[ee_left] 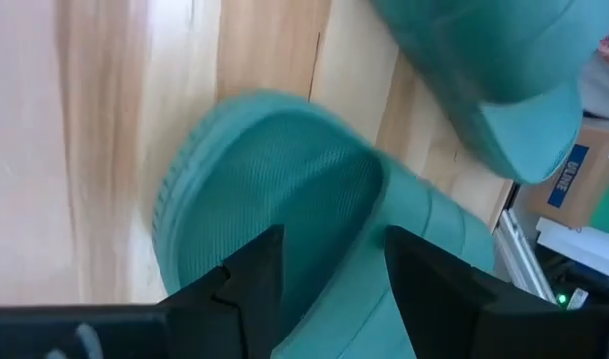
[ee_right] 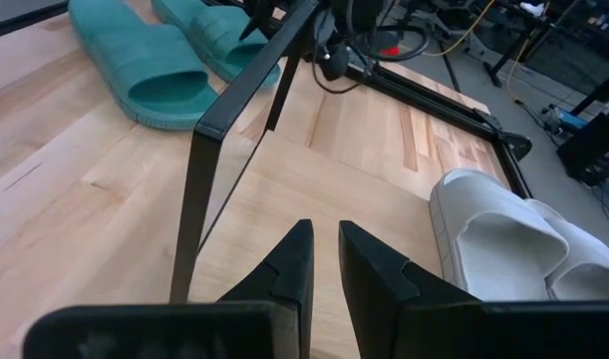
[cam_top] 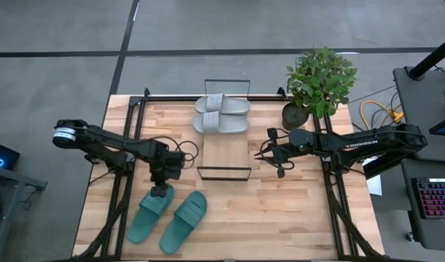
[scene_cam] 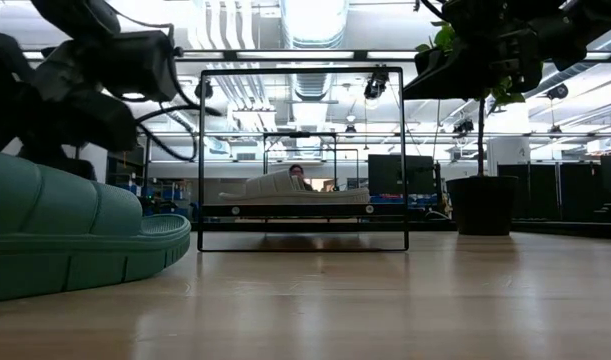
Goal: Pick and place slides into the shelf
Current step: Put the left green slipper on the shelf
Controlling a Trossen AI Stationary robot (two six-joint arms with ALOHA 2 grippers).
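Observation:
The teal pair lies side by side at the table's near left, the left slide [cam_top: 148, 217] beside the right one [cam_top: 184, 221]. My left gripper [cam_top: 162, 192] hangs open over the left slide's far end [ee_left: 274, 189]. The second teal slide [ee_left: 483, 60] lies just to its right. The shelf [cam_top: 223, 153] stands mid-table, a wooden plank in a black wire frame [scene_cam: 200, 160]. The pale grey pair [cam_top: 221, 114] rests sole-down on its far end. My right gripper [cam_top: 269, 153] hovers right of the shelf's near end, its fingers [ee_right: 324, 249] almost together and holding nothing. My left gripper comes at the left teal slide's far end from above, pointing down. One finger [ee_left: 252, 284] stands over the ribbed footbed and the other [ee_left: 434, 289] over the smooth strap side [ee_left: 424, 224]. I cannot tell whether either finger touches the slide, which lies flat on the table.
A potted plant [cam_top: 317, 84] stands at the table's far right corner, close behind my right arm. The shelf's wire post [ee_right: 189, 199] rises just ahead of my right gripper. Bare wood stretches across the table's near right. Black rails run along both table sides.

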